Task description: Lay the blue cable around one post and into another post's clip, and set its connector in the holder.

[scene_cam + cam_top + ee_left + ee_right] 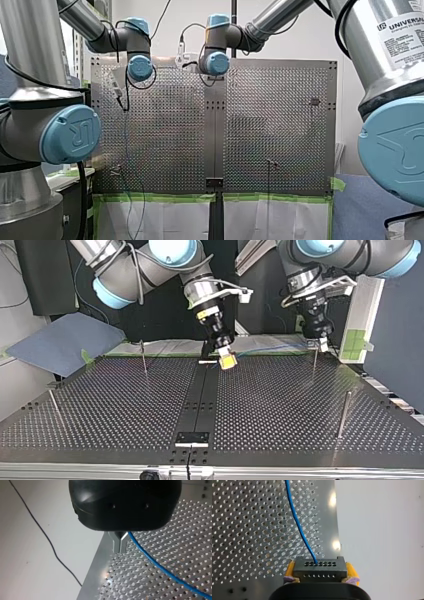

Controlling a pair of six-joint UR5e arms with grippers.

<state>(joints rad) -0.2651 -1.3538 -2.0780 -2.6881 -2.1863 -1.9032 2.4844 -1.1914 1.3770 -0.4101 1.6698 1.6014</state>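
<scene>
A: Biggest first?
B: Perforated table (280, 405), studded with thin upright posts (344, 414). Over its far edge in the top view, my right arm (150, 265) at the left, my left arm (340, 255) at the right.
A: And the grips?
B: For my right gripper (320, 573): yellow pads (290, 569) closed tight on both sides of the black connector (318, 567). For my left gripper (120, 551): metal fingers (117, 543) pressed together, pinching the blue cable (160, 566) up near their root.
A: Look of that cable?
B: Thin, bright blue, leaving one hole in the connector's pierced face. In the top view, strung between the two grippers along the table's far edge.
A: Anything seen in one view only?
B: Rows of holes on the connector, only in the right wrist view. Closed metal fingertips, only in the left wrist view. Posts, only in the front and top views.
</scene>
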